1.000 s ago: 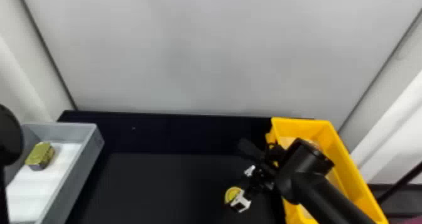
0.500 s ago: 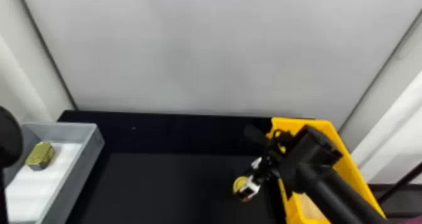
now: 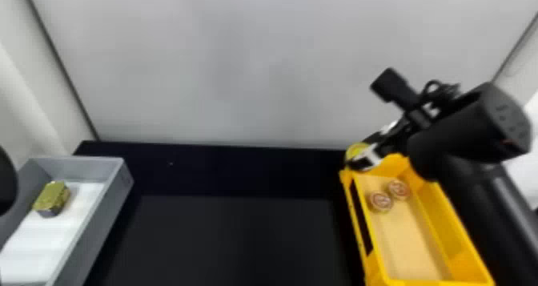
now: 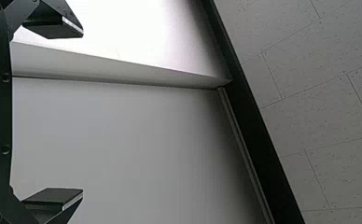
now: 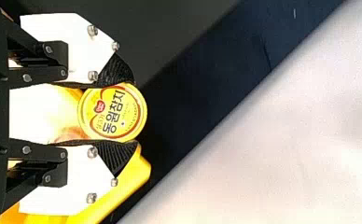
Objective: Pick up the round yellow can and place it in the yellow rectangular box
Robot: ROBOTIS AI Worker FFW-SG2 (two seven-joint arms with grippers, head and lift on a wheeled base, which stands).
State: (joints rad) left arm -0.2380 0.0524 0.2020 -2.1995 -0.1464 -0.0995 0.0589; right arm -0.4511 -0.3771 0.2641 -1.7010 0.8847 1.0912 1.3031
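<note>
The fingers (image 5: 117, 156) grip the round yellow can (image 5: 112, 112) between them, yellow plastic (image 5: 128, 175) showing behind.

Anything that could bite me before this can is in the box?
The round yellow can is pinched by its edges near the fingertips of the right gripper, so it might slip. It also appears close to the far end wall of the yellow rectangular box; moving in too low could knock it there.

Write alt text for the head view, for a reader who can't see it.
The robot's right gripper holds a round yellow can by the far left corner of a yellow rectangular box, inside which two round tins rest. On the left, across a black tabletop, a gray bin holds a gold-green block on a white lining.
</note>
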